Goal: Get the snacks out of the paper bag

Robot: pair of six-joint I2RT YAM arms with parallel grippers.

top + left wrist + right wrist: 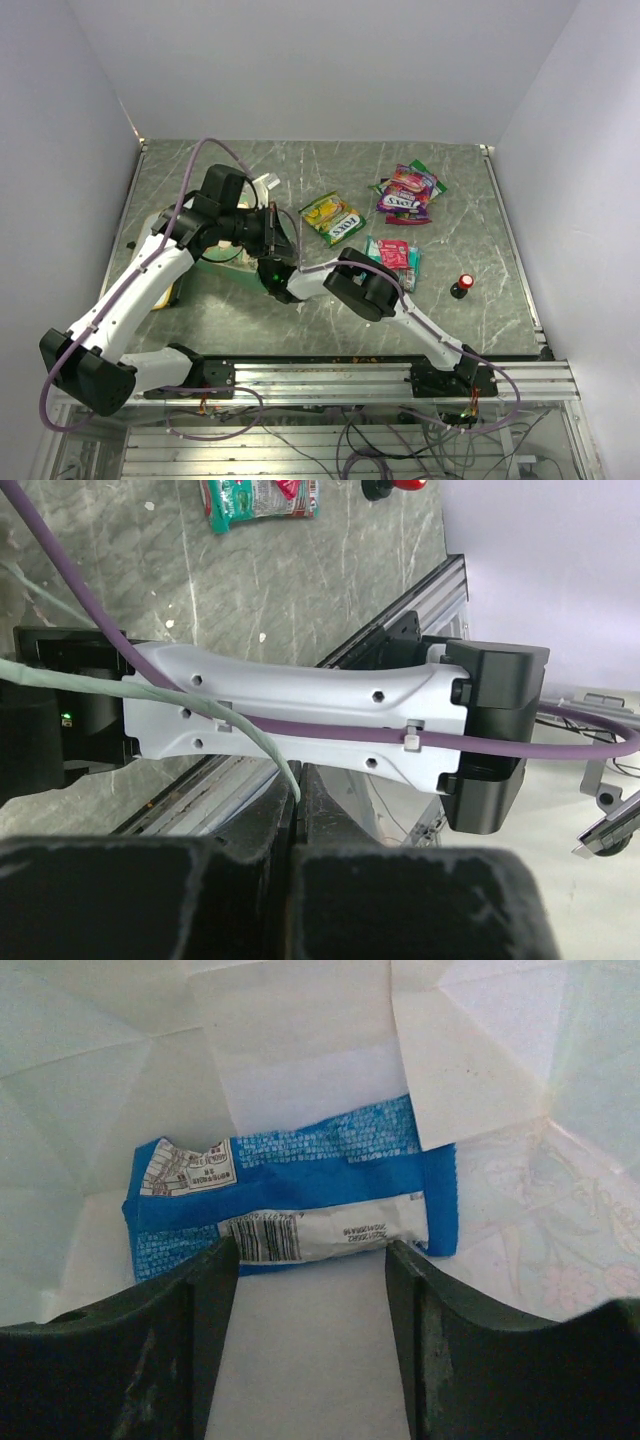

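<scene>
Could skid off the blue packet (300,1180), flat on the floor of the bag (300,1040) at 12 o'clock of the wide right claw (310,1255), by closing too high, or nip bag paper with it; could rip the rim from the left claw (297,790), clamped shut on it, by hauling. Works on a marbled tabletop (450,230) between pale walls, yellow packet (333,218), pink packet (407,190) and teal packet (393,255) out at 2 to 3 o'clock of the bag, button (463,285) at 4 o'clock of the teal one.

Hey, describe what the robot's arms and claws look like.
The left arm and right arm have white links with bulky black joints. A purple cable runs along each, clipped on with white ties. The left claw and right claw have flat dark fingers with worn edges.
</scene>
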